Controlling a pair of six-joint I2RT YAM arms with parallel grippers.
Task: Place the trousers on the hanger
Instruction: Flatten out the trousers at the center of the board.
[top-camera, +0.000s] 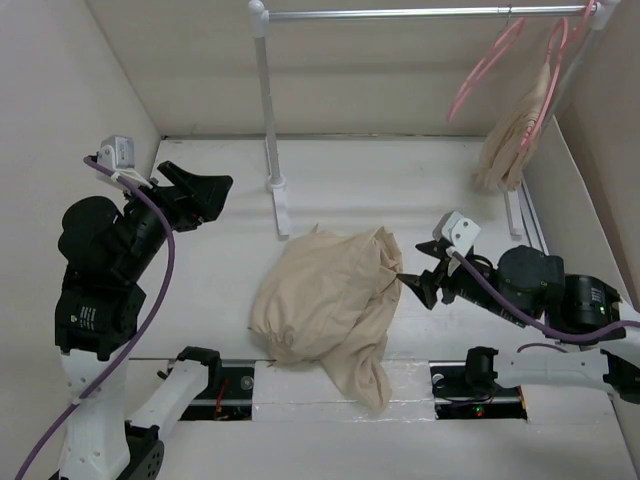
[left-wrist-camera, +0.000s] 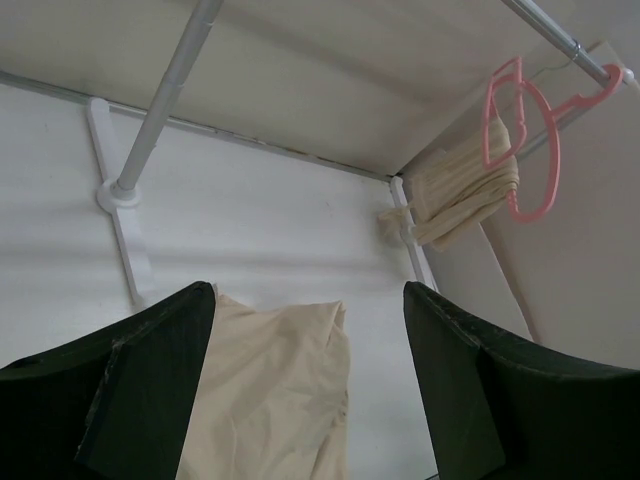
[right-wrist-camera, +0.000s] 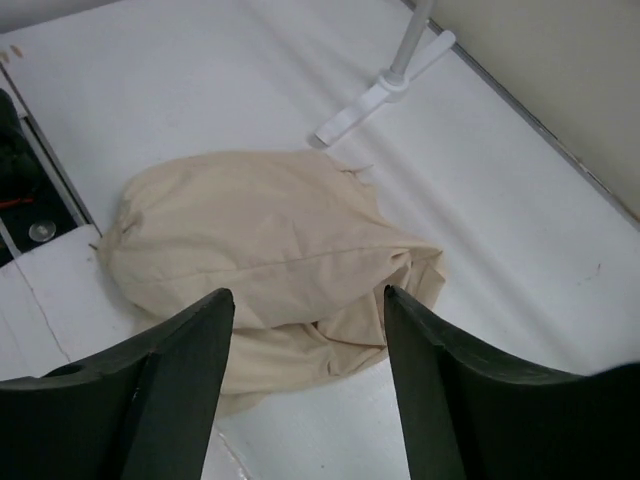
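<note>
Looking from above, I see the trousers (top-camera: 325, 300) heaped mid-table, one leg trailing toward the near edge. My right gripper (top-camera: 414, 285) is raised well clear of the trousers, jaws wide and empty. It is nearer than the higher left gripper (top-camera: 212, 195), which is also open and empty.

Crumpled beige trousers (top-camera: 325, 300) lie mid-table (top-camera: 215, 290); pink hanger (top-camera: 484, 66) hangs on rail (top-camera: 400, 13).
</note>
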